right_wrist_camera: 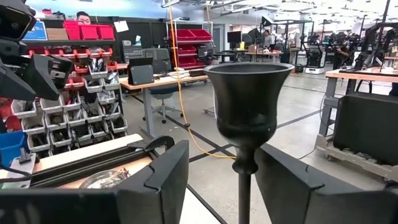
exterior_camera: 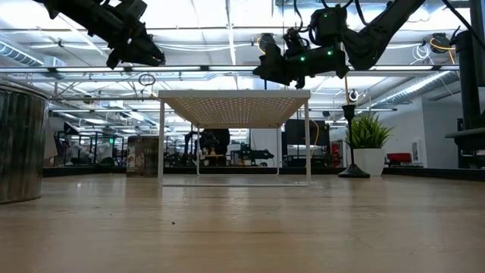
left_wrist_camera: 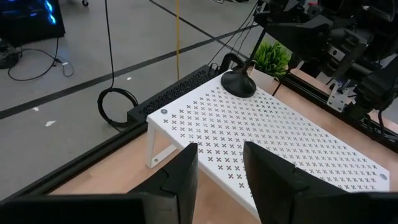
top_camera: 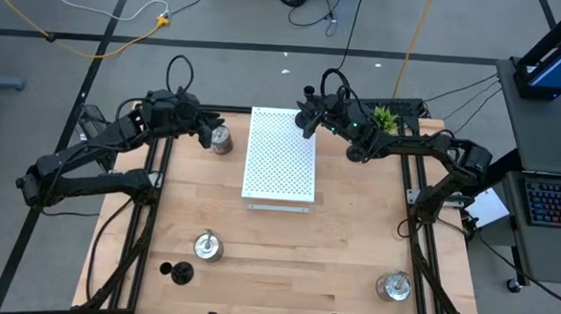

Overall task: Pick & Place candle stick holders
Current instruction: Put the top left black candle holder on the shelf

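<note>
A black candle stick holder stands upright by its round base on the far right corner of the white perforated board. Its cup rises between the fingers of my right gripper, which is open; the fingers stand on either side of the thin stem with a gap on each side. My left gripper hangs open and empty above the table's far left, beside a silver holder that stands on the table.
A silver holder and a black one stand near the front left, and another silver one at the front right. A green potted plant sits at the far right, with a black holder beside it.
</note>
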You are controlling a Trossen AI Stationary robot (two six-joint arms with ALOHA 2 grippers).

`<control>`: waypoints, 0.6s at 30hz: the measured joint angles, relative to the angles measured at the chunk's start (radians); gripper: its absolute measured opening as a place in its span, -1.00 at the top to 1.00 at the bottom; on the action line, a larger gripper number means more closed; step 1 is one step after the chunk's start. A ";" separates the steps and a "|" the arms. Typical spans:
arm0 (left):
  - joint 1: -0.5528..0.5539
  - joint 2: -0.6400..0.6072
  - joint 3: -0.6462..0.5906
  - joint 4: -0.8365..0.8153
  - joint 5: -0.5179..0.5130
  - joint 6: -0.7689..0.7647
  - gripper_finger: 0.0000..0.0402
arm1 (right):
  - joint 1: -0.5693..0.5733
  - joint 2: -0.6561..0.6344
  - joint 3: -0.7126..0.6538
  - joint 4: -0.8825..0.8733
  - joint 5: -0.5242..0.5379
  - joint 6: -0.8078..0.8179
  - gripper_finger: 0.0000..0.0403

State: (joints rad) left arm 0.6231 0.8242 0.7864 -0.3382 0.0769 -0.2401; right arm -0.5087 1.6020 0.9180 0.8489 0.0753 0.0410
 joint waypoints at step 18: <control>0.000 0.000 0.000 0.000 0.001 0.001 0.34 | 0.006 0.000 0.000 0.023 -0.027 0.072 0.36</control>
State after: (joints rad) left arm 0.6228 0.8242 0.7864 -0.3382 0.0780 -0.2390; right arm -0.5026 1.6020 0.9180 0.8722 0.0487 0.1126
